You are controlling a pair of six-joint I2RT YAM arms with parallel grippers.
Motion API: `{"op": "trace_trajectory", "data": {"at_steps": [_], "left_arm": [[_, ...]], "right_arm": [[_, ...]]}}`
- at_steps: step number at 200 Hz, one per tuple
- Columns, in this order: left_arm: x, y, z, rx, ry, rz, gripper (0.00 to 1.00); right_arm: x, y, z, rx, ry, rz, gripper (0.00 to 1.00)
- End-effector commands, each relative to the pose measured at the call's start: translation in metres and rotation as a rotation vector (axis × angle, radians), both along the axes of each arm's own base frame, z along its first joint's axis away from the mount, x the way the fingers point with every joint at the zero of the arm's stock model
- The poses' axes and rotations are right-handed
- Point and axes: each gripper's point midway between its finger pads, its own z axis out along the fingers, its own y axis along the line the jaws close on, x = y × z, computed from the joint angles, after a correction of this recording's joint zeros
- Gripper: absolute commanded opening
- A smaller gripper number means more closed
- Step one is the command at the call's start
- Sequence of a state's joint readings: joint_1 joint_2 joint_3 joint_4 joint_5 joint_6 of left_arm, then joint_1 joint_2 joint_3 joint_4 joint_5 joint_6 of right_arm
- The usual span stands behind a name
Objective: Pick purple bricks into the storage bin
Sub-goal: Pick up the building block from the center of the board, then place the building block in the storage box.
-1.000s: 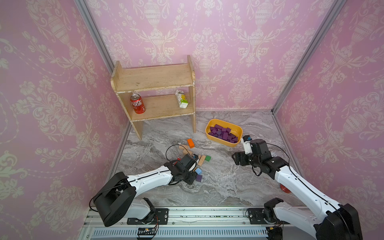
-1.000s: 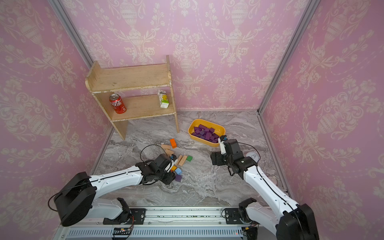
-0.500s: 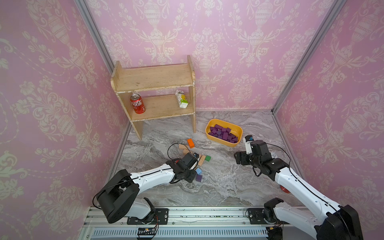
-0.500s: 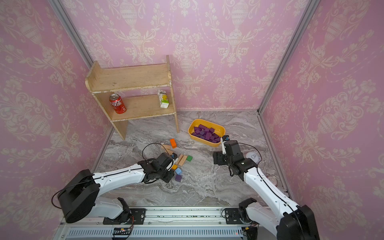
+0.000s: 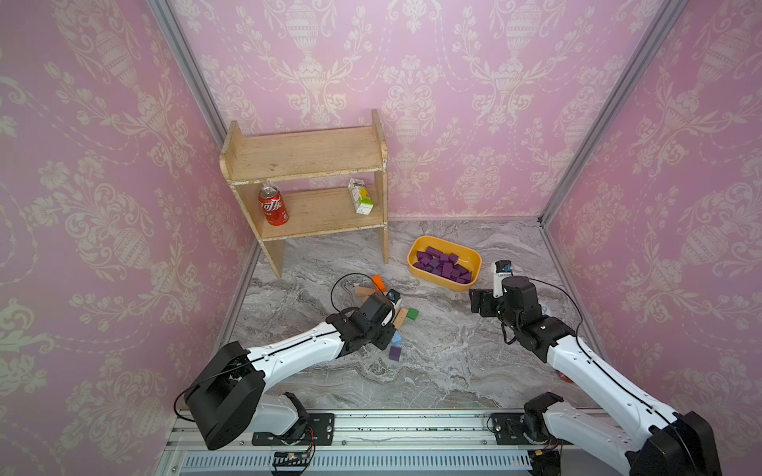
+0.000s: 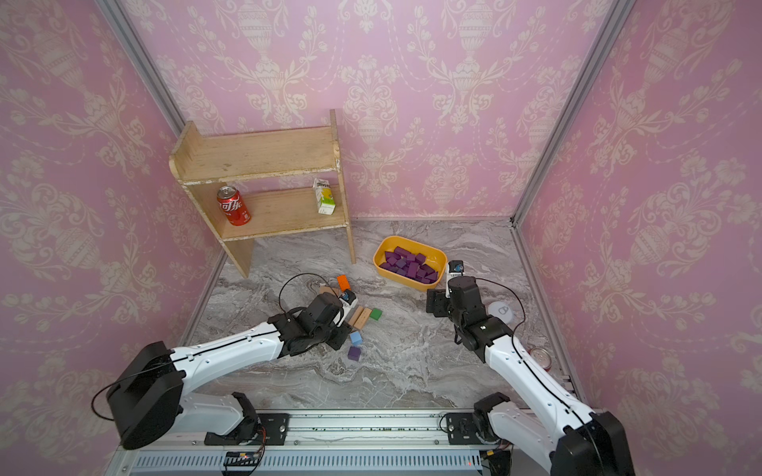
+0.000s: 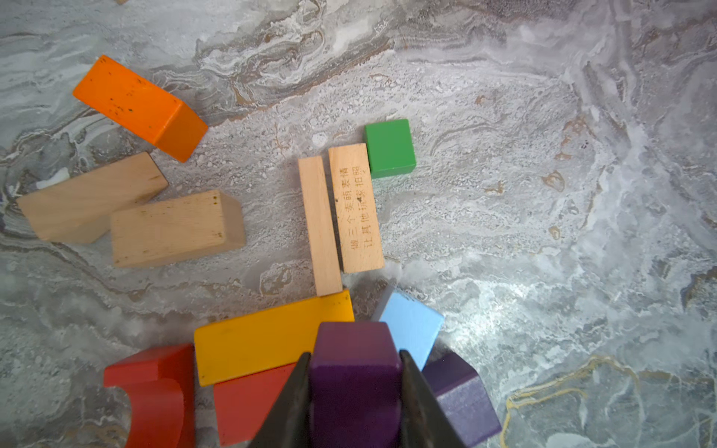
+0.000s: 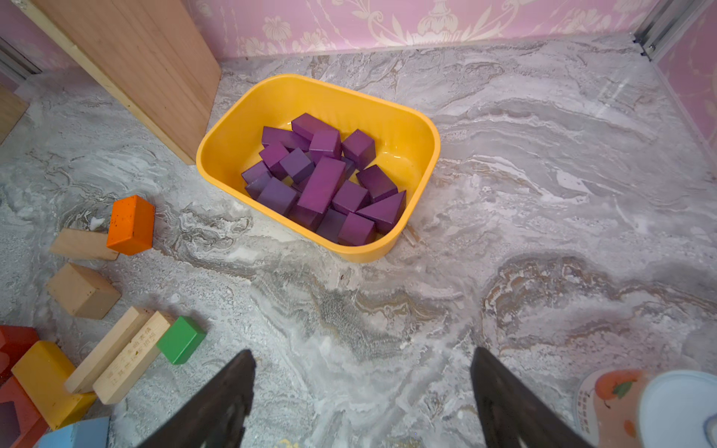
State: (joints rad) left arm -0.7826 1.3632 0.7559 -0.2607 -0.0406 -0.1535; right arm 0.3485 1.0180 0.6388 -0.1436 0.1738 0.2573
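**L pincer clamped on a brick; carry to bin next.**
The left gripper (image 7: pixel 355 355) pinches the held purple brick (image 7: pixel 355 391) by its sides, up in the air above yellow block (image 7: pixel 264 341) and blue block (image 7: pixel 411 326). It is already off the table, so neighbours aren't dragged. The loose purple brick (image 5: pixel 395 353) sits just beside. The storage bin (image 5: pixel 474 257) is well to the right, w/ other purple bricks (image 8: pixel 322 182) inside. The right gripper (image 8: pixel 361 360) is near the bin, jaws apart, empty. Vs 1 s ago: L jaws were apart, now closed.

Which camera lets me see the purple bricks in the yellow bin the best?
The right wrist view. There the storage bin is close and whole, and you can tell the purple bricks inside it apart. Both top views show the bin far off and small. The left wrist view does not show it.
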Motion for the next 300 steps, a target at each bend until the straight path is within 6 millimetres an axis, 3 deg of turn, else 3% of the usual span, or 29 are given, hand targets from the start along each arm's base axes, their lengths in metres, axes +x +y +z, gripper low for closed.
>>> {"op": "trace_trajectory", "data": {"at_steps": [1,35,79,133,179,226,237,267,300], "left_arm": [[0.017,-0.005,0.012,-0.001,-0.062,-0.004,0.26],[0.027,-0.018,0.022,-0.04,-0.087,-0.018,0.26],[0.053,-0.034,0.05,-0.045,-0.171,-0.032,0.26],[0.114,-0.071,0.076,-0.106,-0.247,-0.039,0.27],[0.172,-0.109,0.079,-0.144,-0.275,-0.062,0.26],[0.209,-0.132,0.08,-0.169,-0.286,-0.086,0.27],[0.218,-0.134,0.077,-0.172,-0.286,-0.076,0.35],[0.233,-0.131,0.075,-0.164,-0.302,-0.036,0.8],[0.23,-0.124,0.084,-0.155,-0.319,-0.016,0.93]], "right_arm": [[0.009,-0.003,-0.002,-0.027,-0.005,-0.013,0.88],[0.012,0.004,-0.012,-0.015,0.048,0.003,0.88],[0.014,0.004,-0.022,-0.017,0.089,-0.004,0.88],[0.017,-0.003,-0.024,-0.009,0.113,-0.042,0.88],[0.011,-0.007,-0.042,-0.002,0.19,-0.059,0.88],[0.006,-0.001,-0.061,0.03,0.246,-0.037,0.88],[0.005,0.002,-0.065,0.035,0.266,-0.025,0.88],[0.004,0.008,-0.072,0.04,0.311,0.006,0.89],[-0.002,0.012,-0.079,0.045,0.35,0.036,0.89]]}}
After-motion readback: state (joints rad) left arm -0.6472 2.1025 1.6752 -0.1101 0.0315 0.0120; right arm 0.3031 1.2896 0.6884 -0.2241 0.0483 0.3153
